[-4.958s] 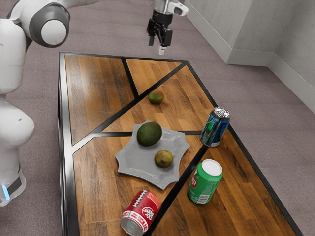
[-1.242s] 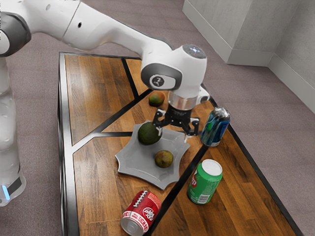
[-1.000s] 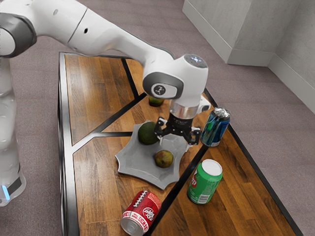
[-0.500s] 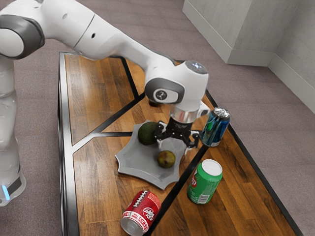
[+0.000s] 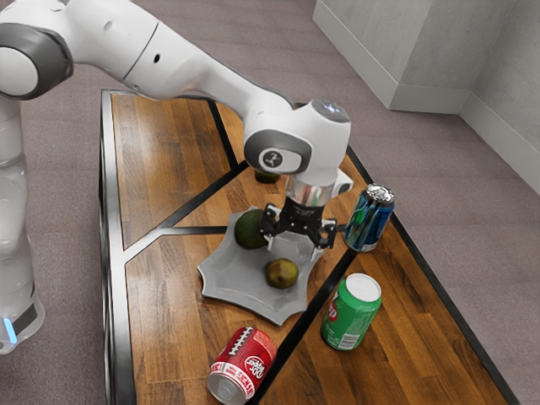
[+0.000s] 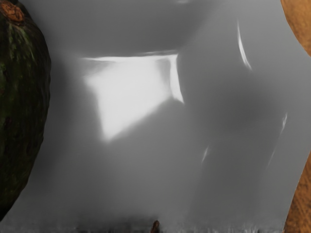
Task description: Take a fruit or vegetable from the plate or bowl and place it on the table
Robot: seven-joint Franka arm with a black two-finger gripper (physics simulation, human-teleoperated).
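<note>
My gripper (image 5: 294,249) is low over the grey plate (image 5: 234,277) in the exterior view, its two fingers apart and nothing held between them. A small brown-green fruit (image 5: 282,273) lies on the plate, just on the camera's side of the fingers. The dark green avocado (image 5: 250,229) rests on the plate beside the finger at the exterior view's left. In the wrist view appear the avocado (image 6: 20,111), the shiny plate (image 6: 233,170) and a small brown stem-like bit (image 6: 155,226) at the lower edge.
A blue can (image 5: 369,218) stands close to the hand, toward the exterior view's right. Nearer the camera are a green can (image 5: 352,312) and a red can (image 5: 242,365). Another fruit (image 5: 267,177), partly hidden by the arm, lies on the wooden table (image 5: 164,169) beyond the plate.
Since five seconds ago my hand has come from beyond the table's far end to over the plate. Over the last half second it shifted slightly toward the exterior view's left, and the small fruit moved slightly likewise.
</note>
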